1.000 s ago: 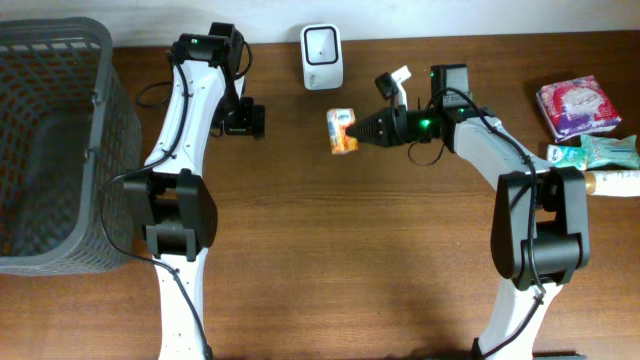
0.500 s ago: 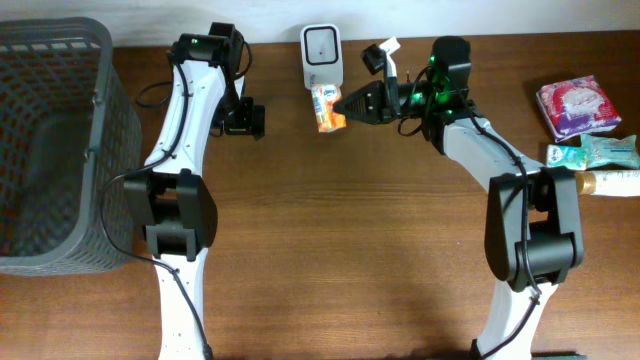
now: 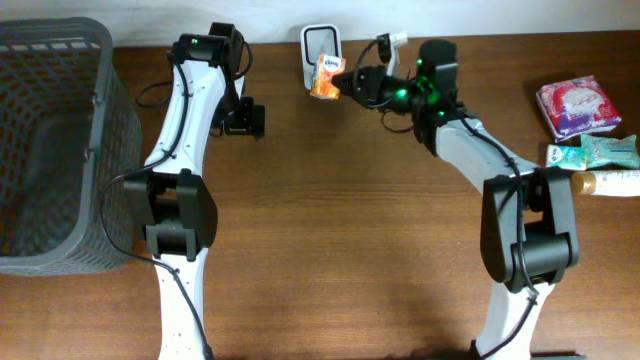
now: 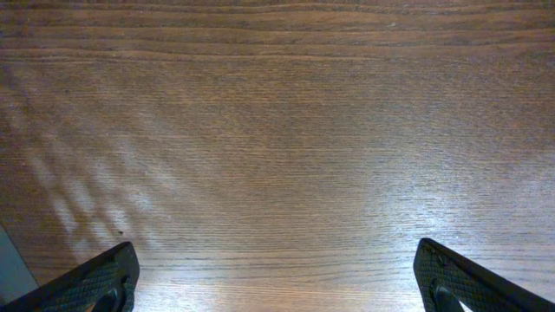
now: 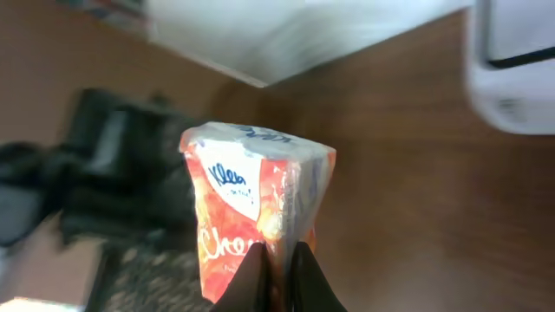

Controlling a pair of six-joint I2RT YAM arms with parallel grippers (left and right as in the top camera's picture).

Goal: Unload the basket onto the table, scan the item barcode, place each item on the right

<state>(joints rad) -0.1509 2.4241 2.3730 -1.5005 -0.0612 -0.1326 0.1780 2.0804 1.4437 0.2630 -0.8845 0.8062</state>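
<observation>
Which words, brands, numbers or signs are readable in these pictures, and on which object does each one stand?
"Klee": blue letters, the rest cut off, on the white patch of the orange packet in the right pincer.
Script lower on that packet: too blurred to read.
On the pink packet and the teal packet: print too small to read.
On the scanner: no text visible.

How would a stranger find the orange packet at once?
Look at the far edge of the wooden table, at the white scanner. The orange packet is held just in front of it by the right tool; the other packets lie at the table's right edge.
</observation>
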